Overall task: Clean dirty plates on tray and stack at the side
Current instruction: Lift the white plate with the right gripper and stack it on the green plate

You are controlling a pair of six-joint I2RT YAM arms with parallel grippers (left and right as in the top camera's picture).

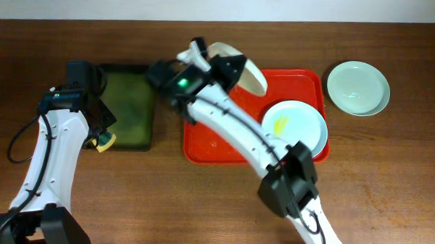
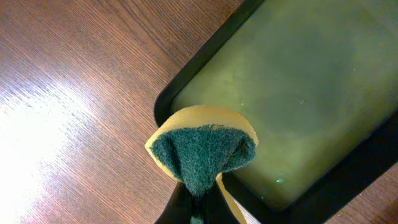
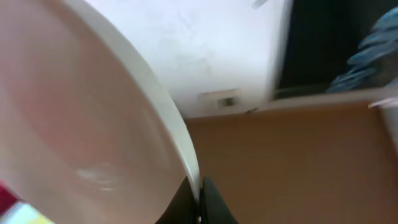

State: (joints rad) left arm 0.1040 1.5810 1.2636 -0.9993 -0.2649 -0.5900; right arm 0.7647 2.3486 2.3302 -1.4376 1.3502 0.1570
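My right gripper (image 1: pixel 221 62) is shut on the rim of the cream-white plate (image 1: pixel 250 73) and holds it tilted on edge above the far left of the red tray (image 1: pixel 224 148). The plate fills the left of the right wrist view (image 3: pixel 81 124). A pale blue plate (image 1: pixel 298 125) with a yellow smear lies on the tray's right side. Another pale blue plate (image 1: pixel 359 87) lies on the table at the far right. My left gripper (image 1: pixel 103 140) is shut on a yellow and green sponge (image 2: pixel 202 149) at the near left corner of the dark green tray (image 2: pixel 298 93).
The dark green tray (image 1: pixel 128 107) lies left of the red tray, with my right arm's upper part over the gap between them. Bare wooden table (image 1: pixel 391 188) lies to the right and in front.
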